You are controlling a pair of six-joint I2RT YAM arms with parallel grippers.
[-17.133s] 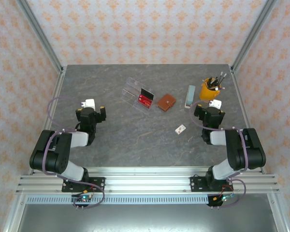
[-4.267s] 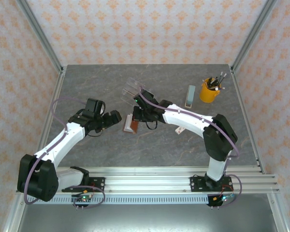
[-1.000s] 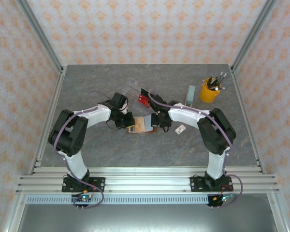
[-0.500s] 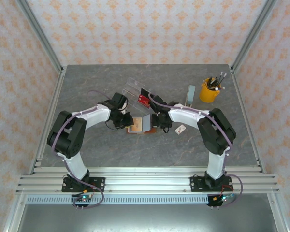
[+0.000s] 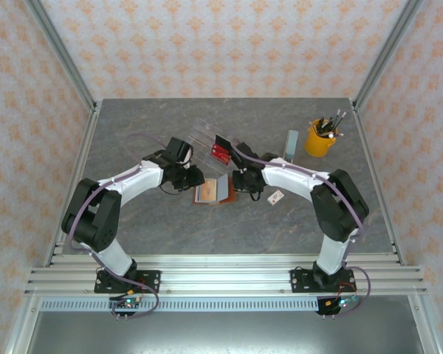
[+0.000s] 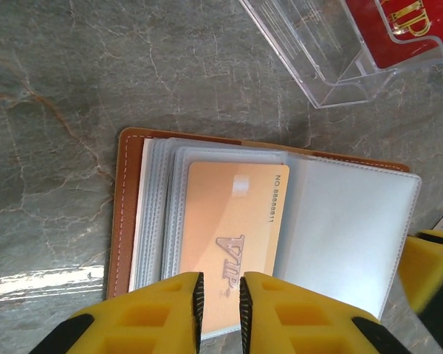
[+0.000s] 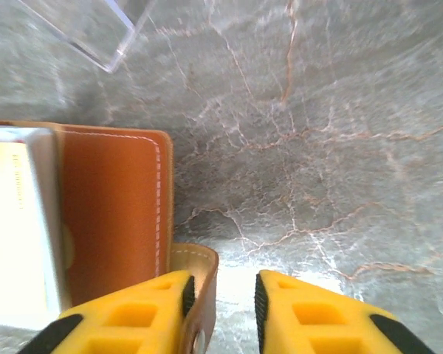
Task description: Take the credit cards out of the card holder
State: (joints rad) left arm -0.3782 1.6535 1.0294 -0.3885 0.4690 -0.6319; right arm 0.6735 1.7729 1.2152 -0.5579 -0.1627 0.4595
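Note:
The card holder (image 5: 213, 191) lies open on the table, brown leather (image 6: 125, 214) outside, blue-grey pockets inside. A tan credit card (image 6: 232, 236) marked VIP sits in its top pocket. My left gripper (image 6: 219, 284) hovers over that card's near edge, jaws a narrow gap apart with nothing between them; from above it (image 5: 194, 179) is at the holder's left side. My right gripper (image 7: 221, 284) is opening at the holder's right cover (image 7: 114, 206); the clasp strap (image 7: 203, 295) rests against its left pad. A red credit card (image 5: 221, 153) and a black one stand in the acrylic tray.
The clear acrylic tray (image 5: 205, 135) sits just behind the holder, close to both wrists. A small white tag (image 5: 275, 197) lies right of the right gripper. Farther back right are a grey-blue block (image 5: 292, 146) and a yellow cup of pens (image 5: 321, 137).
My right jaws have begun to open at the holder's cover. The left jaws have closed to a narrow gap and the left gripper has moved in to the right, over the holder.

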